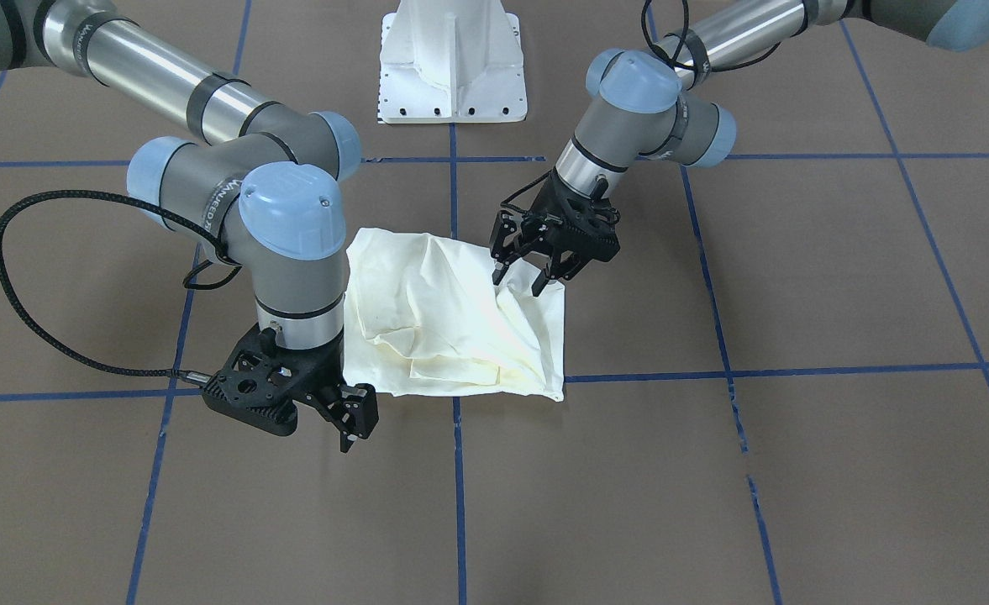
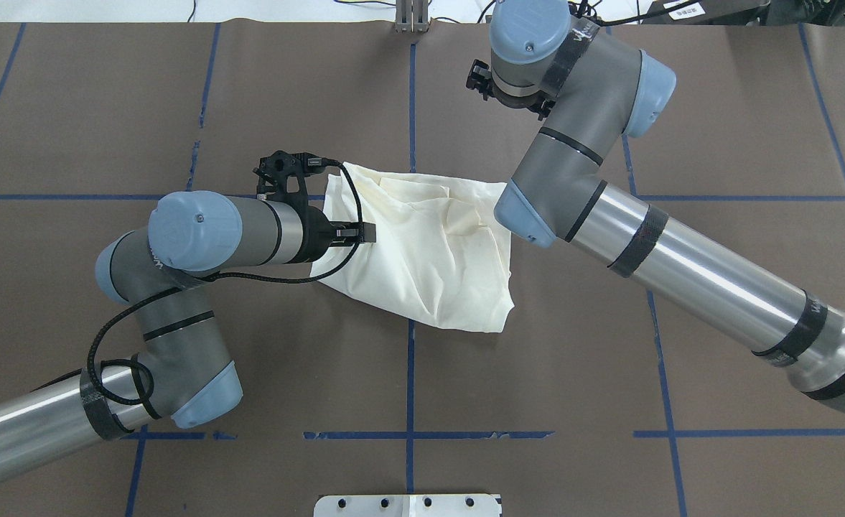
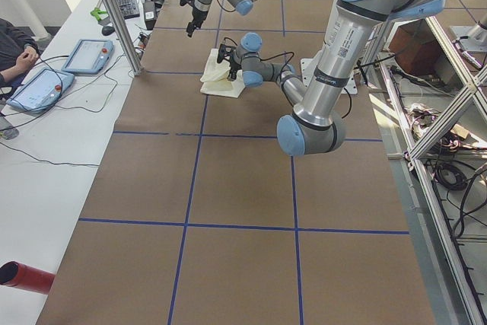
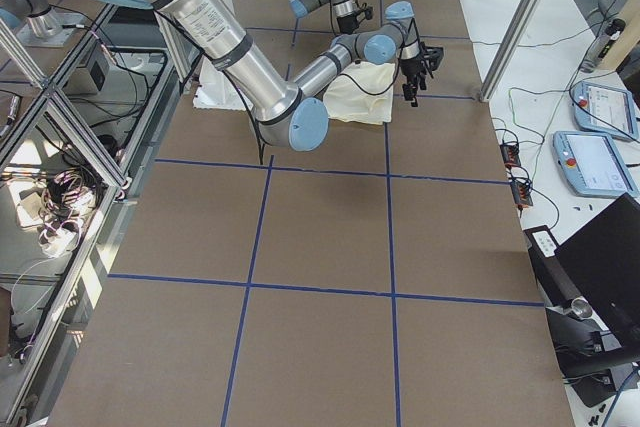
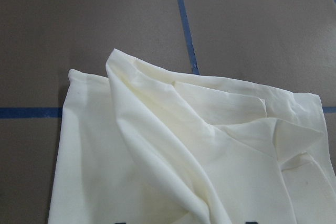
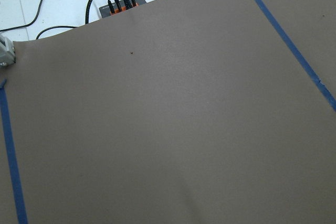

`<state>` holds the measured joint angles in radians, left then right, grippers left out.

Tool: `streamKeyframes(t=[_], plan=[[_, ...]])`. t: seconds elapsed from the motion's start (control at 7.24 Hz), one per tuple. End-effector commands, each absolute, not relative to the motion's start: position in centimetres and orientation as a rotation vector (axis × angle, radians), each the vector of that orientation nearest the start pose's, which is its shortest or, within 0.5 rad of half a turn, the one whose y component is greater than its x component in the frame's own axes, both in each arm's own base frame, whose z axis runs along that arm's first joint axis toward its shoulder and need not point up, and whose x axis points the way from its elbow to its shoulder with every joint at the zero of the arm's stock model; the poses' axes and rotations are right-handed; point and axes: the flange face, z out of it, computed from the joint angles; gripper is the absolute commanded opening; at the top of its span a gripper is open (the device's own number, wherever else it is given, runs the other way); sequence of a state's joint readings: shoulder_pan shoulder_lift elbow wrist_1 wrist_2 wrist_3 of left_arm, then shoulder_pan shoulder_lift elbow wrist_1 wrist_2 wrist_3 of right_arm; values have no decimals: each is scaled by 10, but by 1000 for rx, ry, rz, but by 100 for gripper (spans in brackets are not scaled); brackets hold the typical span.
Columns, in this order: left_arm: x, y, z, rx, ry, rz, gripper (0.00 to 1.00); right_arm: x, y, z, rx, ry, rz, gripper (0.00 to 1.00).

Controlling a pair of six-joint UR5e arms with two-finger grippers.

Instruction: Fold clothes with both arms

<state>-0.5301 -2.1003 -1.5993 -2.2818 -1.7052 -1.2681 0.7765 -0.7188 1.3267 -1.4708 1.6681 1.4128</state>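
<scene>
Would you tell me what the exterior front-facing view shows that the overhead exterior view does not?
Only front-facing: the right gripper low beside the shirt. Overhead, the wrist largely hides it.
Only overhead: the far edge of the table and the white surface beyond it.
Both: the left gripper at an edge of the shirt, the crumpled shirt, plain cream with no print showing, and the base plate, which is only a strip overhead.
</scene>
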Motion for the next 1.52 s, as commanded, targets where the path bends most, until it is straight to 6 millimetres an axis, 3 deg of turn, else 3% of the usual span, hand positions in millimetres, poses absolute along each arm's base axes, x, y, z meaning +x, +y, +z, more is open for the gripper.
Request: streamKeyframes(t=[0.0, 0.14, 0.28, 0.41, 0.55, 0.69, 1.1, 1.38], plan=[[523, -444, 260, 398, 1199, -112, 24, -472, -635, 230, 239, -680, 557, 100], [524, -444, 261, 397, 1196, -113, 22, -473, -635, 233, 238, -677, 556, 100], [524, -444, 261, 397, 1196, -113, 4, -474, -634, 234, 238, -675, 555, 100], [523, -444, 265, 397, 1191, -111, 0, -475, -633, 235, 237, -674, 556, 100], [518, -445, 268, 405, 1187, -100, 0, -477, -631, 235, 237, -675, 553, 100], [513, -443, 290, 402, 1161, -88, 0, -480, -629, 235, 235, -675, 552, 100], [496, -441, 323, 469, 1138, -10, 0, -485, -626, 236, 234, -674, 551, 100], [479, -432, 358, 479, 1152, -8, 0, -485, -625, 238, 234, -672, 553, 100]])
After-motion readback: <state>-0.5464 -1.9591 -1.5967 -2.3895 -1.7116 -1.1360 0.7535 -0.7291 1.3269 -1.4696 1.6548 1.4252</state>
